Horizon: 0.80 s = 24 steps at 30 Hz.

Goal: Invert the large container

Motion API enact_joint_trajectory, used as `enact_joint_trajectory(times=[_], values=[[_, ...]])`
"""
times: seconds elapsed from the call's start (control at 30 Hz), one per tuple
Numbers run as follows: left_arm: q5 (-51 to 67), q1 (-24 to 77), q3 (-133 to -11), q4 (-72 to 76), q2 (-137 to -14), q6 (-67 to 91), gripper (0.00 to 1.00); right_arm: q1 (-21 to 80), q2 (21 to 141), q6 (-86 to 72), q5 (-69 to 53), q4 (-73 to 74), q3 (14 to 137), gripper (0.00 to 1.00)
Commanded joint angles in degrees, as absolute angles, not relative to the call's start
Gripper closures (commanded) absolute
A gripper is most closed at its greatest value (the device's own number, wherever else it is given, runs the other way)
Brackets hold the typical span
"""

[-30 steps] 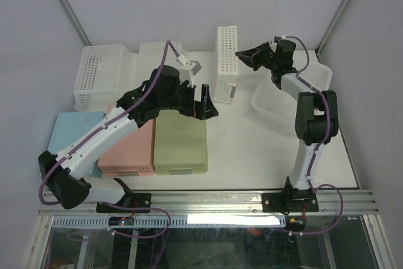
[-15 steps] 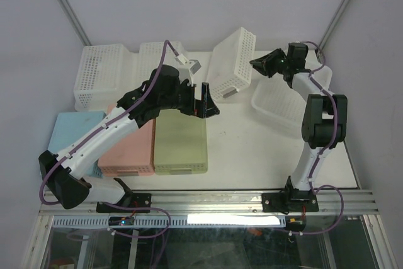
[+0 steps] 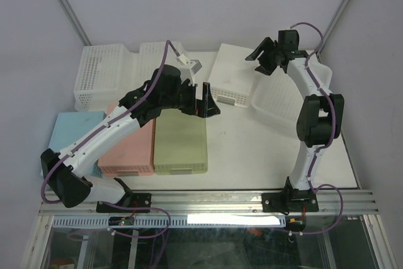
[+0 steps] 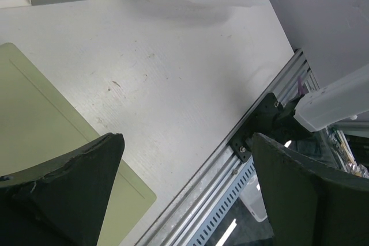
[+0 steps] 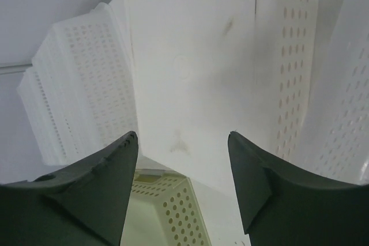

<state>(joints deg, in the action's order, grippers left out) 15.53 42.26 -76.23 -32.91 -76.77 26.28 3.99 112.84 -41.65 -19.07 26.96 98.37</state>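
Sitting upright, the large container [image 3: 277, 108] lies untouched beside the parted right fingers [image 5: 98, 188].

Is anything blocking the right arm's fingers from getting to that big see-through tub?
Nothing visible does. The right gripper hangs open over the overturned white basket. The large container sits just beside that basket, with nothing on it.

Table [image 3: 252, 149] front open, basket [image 3: 230, 81] at rear, prob. just beside large container [image 3: 274, 108]
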Motion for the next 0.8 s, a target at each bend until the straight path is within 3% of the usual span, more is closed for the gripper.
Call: enact_joint_trajectory(times=[0.0,0.27,0.37,0.57,0.77], values=[[17.32,41.76,-78.05,-29.35,-78.48,26.75,0.01,4.57,109.19,-35.15,-11.10,33.97,100.51,0.33],[18.12,41.83,-79.62,-29.32,-80.62,27.49,0.01,7.03,109.72,-30.89,9.49,40.33,102.14,0.33],[18.23,41.78,-79.78,-29.35,-81.01,27.79,0.01,7.12,112.93,-30.51,9.73,42.25,103.84,0.35],[18.03,41.81,-79.30,-29.23,-81.13,28.28,0.01,7.86,115.00,-31.06,11.91,43.03,103.89,0.53],[18.08,41.83,-78.16,-28.68,-81.24,28.30,0.01,8.00,115.93,-28.66,12.07,43.97,105.02,0.50]])
